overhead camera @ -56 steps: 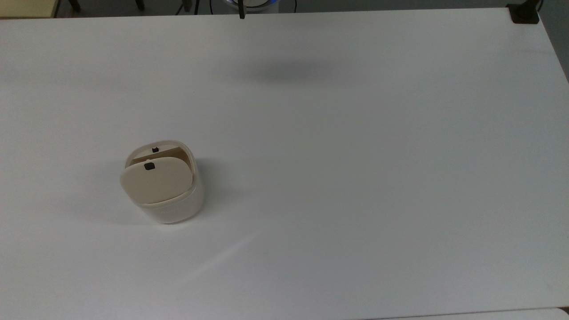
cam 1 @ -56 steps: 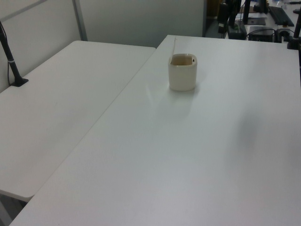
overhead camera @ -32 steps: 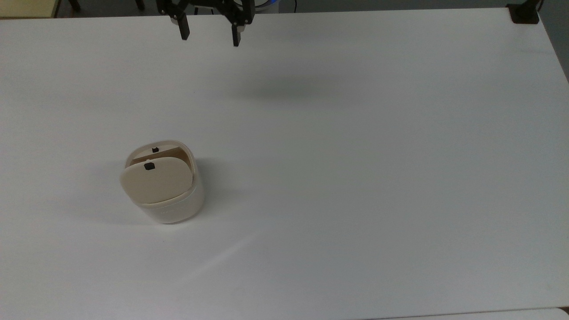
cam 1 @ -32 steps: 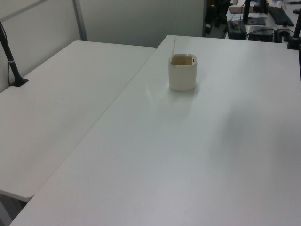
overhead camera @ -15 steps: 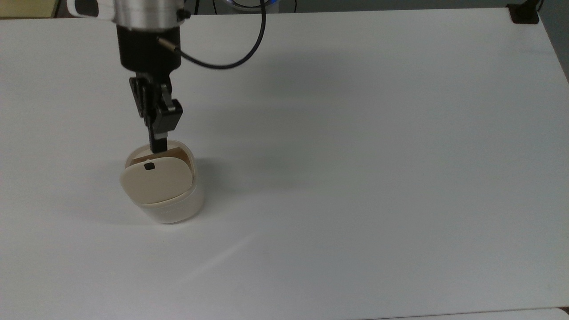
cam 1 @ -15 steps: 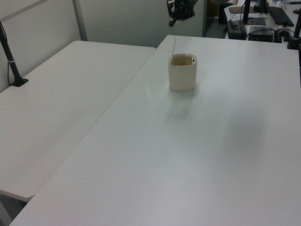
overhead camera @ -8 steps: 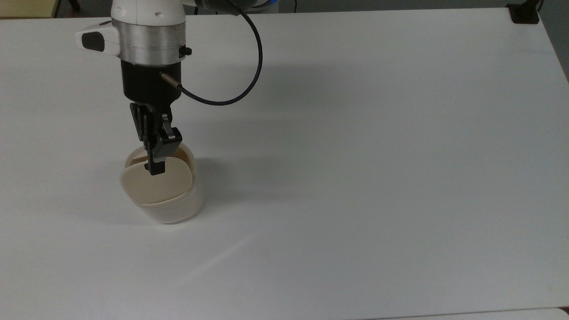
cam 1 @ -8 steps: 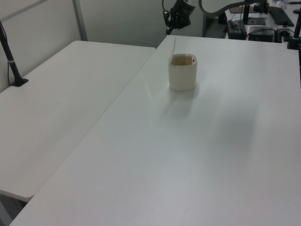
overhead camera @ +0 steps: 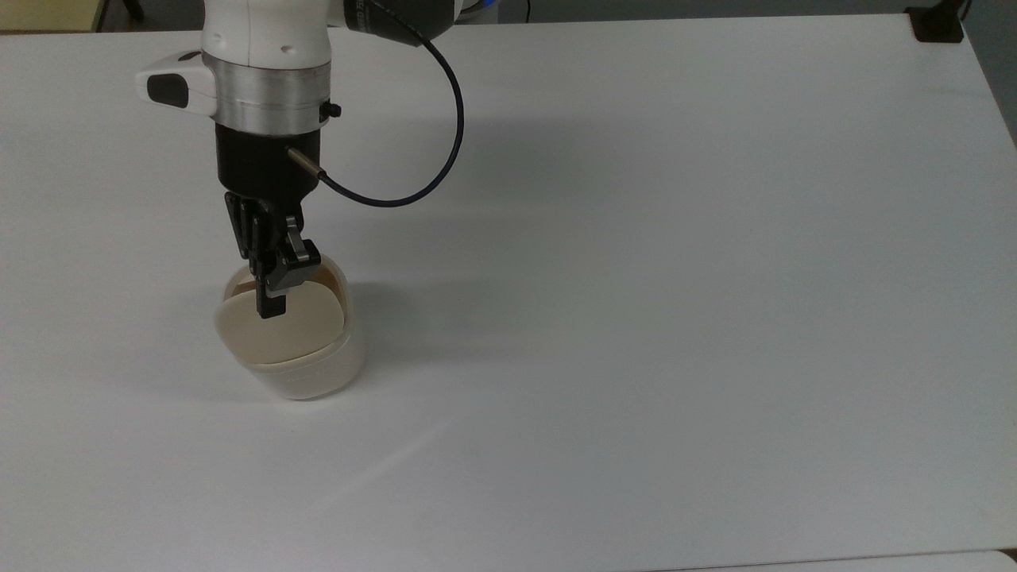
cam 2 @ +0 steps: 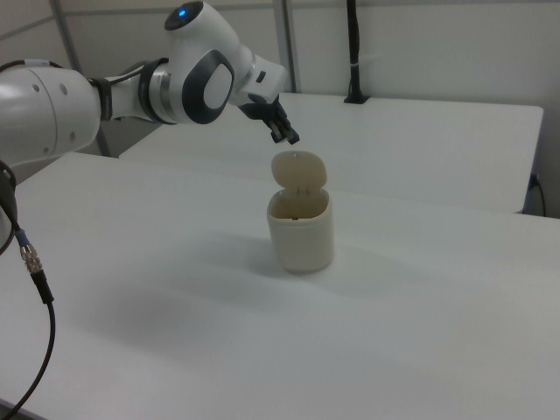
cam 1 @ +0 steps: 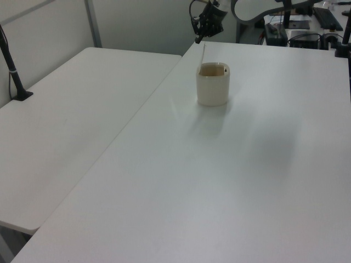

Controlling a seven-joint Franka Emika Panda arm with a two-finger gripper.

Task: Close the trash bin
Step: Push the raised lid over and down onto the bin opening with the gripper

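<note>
The trash bin (overhead camera: pixel 306 369) is a small cream-white tub on the white table (overhead camera: pixel 636 318), toward the top view's left. Its beige lid (overhead camera: pixel 290 330) stands raised on its hinge, and the bin mouth is open behind it. In the right view the lid (cam 2: pixel 299 172) is upright above the bin body (cam 2: pixel 300 232). My gripper (overhead camera: pixel 270 306) points down over the lid's upper edge. The right view shows the gripper (cam 2: pixel 287 136) a little above the lid's top and apart from it. The left view shows the bin (cam 1: pixel 212 85) with the gripper (cam 1: pixel 198 37) above it.
A black cable (overhead camera: pixel 397 195) loops from the wrist over the table. A black clamp (overhead camera: pixel 937 28) sits at the top view's top right corner. A second white table (cam 1: pixel 71 120) adjoins in the left view, with a black post (cam 1: pixel 13 68) on it.
The arm came in from the top view's top edge and descended over the bin. In the last half second the gripper shifted slightly further over the lid. The lid stays raised.
</note>
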